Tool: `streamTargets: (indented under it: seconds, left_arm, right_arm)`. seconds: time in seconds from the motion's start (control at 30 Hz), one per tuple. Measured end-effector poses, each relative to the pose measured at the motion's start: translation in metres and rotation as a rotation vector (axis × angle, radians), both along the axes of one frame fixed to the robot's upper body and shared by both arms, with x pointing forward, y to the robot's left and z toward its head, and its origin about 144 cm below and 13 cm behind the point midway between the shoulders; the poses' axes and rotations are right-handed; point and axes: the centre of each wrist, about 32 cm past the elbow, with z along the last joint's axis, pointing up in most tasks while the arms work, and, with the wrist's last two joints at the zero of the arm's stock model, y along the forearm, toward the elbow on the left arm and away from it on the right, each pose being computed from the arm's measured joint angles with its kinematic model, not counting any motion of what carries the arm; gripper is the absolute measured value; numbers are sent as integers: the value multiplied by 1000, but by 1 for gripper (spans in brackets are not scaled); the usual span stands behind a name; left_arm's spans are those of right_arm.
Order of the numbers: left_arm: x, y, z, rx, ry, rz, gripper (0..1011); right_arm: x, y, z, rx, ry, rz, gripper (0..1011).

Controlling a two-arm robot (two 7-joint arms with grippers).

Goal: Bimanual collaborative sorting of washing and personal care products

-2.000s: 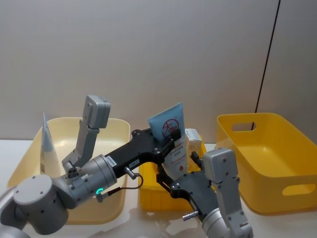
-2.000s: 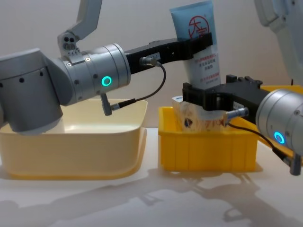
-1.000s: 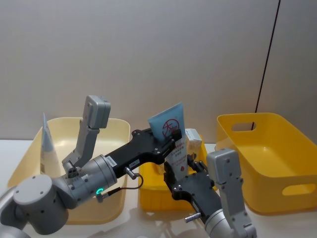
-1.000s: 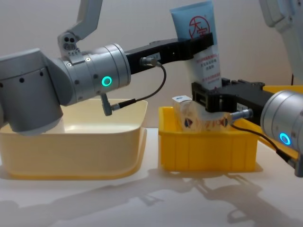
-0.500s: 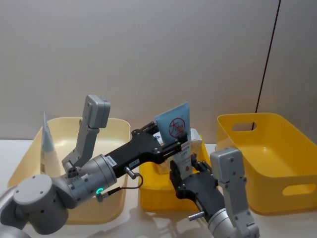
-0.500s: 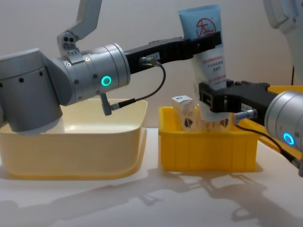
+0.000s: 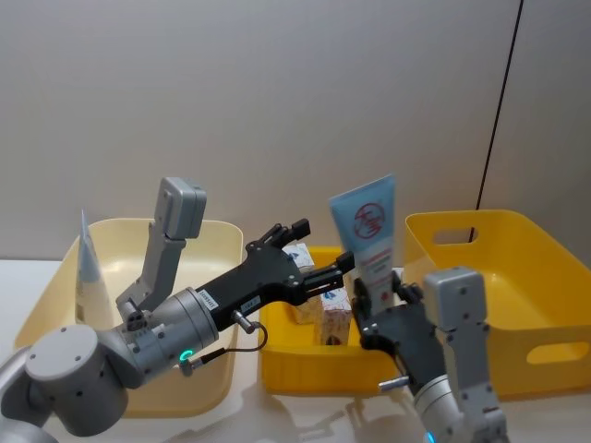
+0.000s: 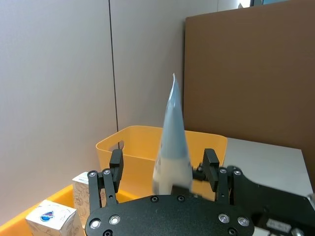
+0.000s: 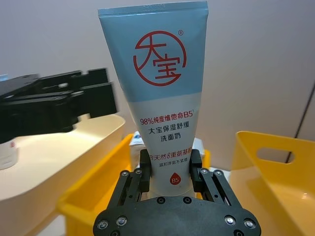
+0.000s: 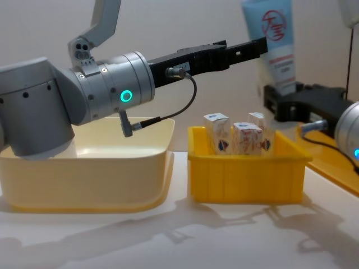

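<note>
**Operator:** Who has the tube?

**Spotter:** Your right gripper (image 9: 170, 169) does. It is clamped on the white lower end of the pale-blue squeeze tube (image 9: 160, 83), which stands upright between the small yellow bin (image 10: 247, 174) and the large yellow bin (image 7: 499, 309). The left gripper (image 7: 323, 245) hangs spread wide over the small bin, just beside the tube.

**Operator:** How do I finish this well?

**Spotter:** Pull your left arm back first, I'd say. Then carry the tube over the large bin's rim, keep it vertical, and lower it well inside before you release, or it may topple out. Stay clear of the white cartons (image 10: 240, 136).

**Operator:** What changed?

**Spotter:** Earlier the left fingers pinched the tube's blue top above the small bin. They have now let go, and the tube has moved right.
</note>
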Motion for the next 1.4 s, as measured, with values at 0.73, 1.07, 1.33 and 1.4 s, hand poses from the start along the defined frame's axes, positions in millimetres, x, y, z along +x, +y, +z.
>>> streamTargets:
  seconds: [0.73,1.07,1.33,1.4]
  left_arm:
    - [0,0,0,0,0,0,1003]
    - [0,0,0,0,0,0,1003]
    - [0,0,0,0,0,0,1003]
    - [0,0,0,0,0,0,1003]
  right_arm:
    - [30,-52,14,9,-183,-299,454]
    - [35,-72,22,10,-177,-441,455]
    - [35,-80,27,2,-138,-503,455]
    - [34,-82,27,-1,-117,-514,454]
